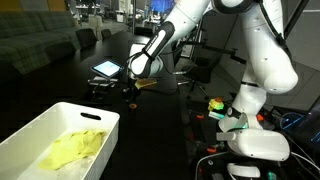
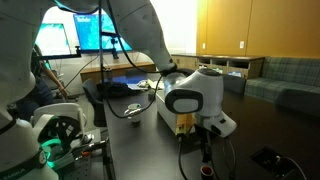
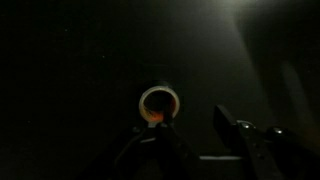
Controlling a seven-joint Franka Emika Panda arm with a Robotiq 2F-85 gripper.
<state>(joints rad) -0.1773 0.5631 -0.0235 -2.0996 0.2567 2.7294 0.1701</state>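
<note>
One small dark cup with a pale rim [image 3: 160, 87], standing upright, sits on the dark table [image 1: 165, 125] right under the gripper [image 1: 131, 93], with something orange [image 3: 155, 121] at its near edge. To my eye this is the grasping step, with the arm bent low over the cup. The wrist view is dim, but the gripper stands about half open. A sound grip would call for the fingers to straddle the cup's wall before any lift. Near and to the left stands a white bin [image 1: 62, 108] holding a yellow cloth [image 1: 75, 150], well apart. A lit tablet [image 1: 106, 68] lies farther back. The dark shape [image 3: 245, 135] just right of the cup is part of my own gripper.
</note>
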